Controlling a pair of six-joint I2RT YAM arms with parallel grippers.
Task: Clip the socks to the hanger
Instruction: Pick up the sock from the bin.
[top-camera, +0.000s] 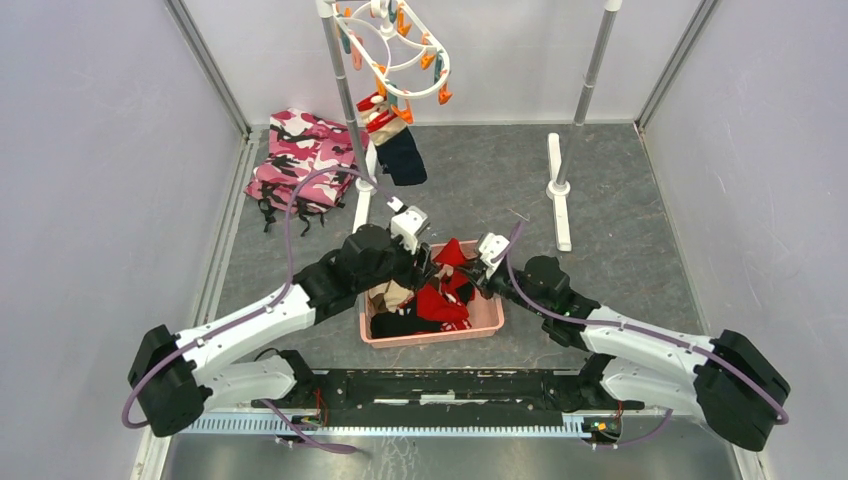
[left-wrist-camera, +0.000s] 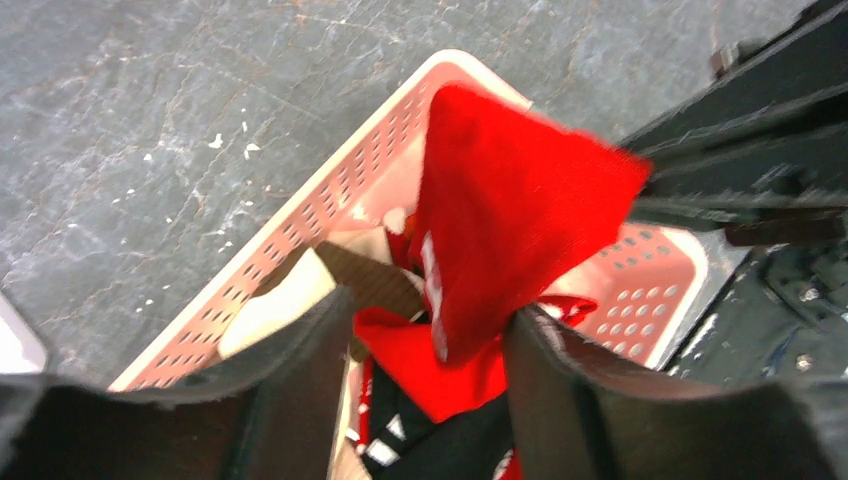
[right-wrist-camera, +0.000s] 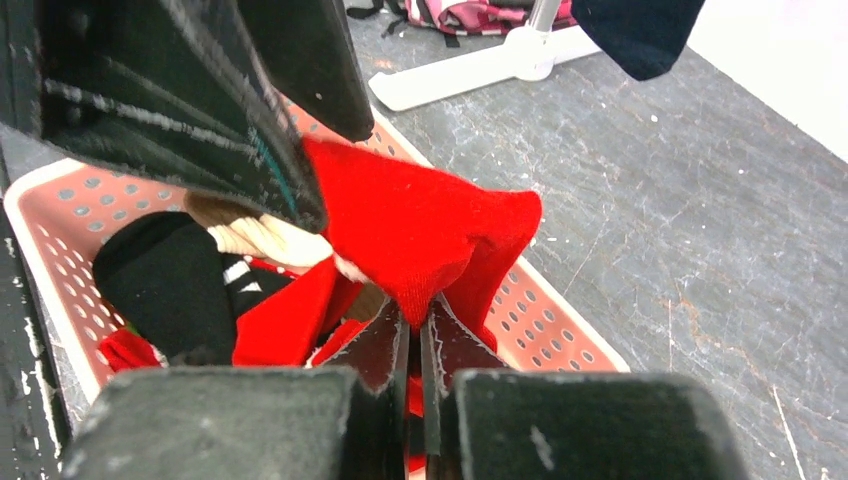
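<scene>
Two arms meet over the pink basket (top-camera: 432, 338) near the front of your worktop (top-camera: 620, 200). Your left arm (top-camera: 250, 315) stretches up and to the right from its base, elbow low, its wrist bent down over the basket's left half. Your right arm (top-camera: 640, 340) reaches in low from the opposite side, forearm angled up and left, its wrist ending at the basket's back right corner. The right gripper (right-wrist-camera: 414, 325) is closed tight, its two fingers pinching the lower edge of a red sock (right-wrist-camera: 420, 225), which is lifted clear above the pile. The left gripper (left-wrist-camera: 430, 310) stands open, fingers spread on either side of the same sock's narrow end; the cloth brushes one finger and leaves a gap at the other, so you have no grip there. Below, the basket holds a black sock (right-wrist-camera: 165, 280), a beige sock (right-wrist-camera: 260, 238) and more red ones. Well apart at the back, the hanger (top-camera: 395, 45) hangs by the grey rack pole (top-camera: 345, 90), with a navy sock (top-camera: 402, 155) and a red and white sock (top-camera: 378, 112) dangling from its clips. Left of the pole's foot lies a pink camouflage cloth (top-camera: 300, 160).
</scene>
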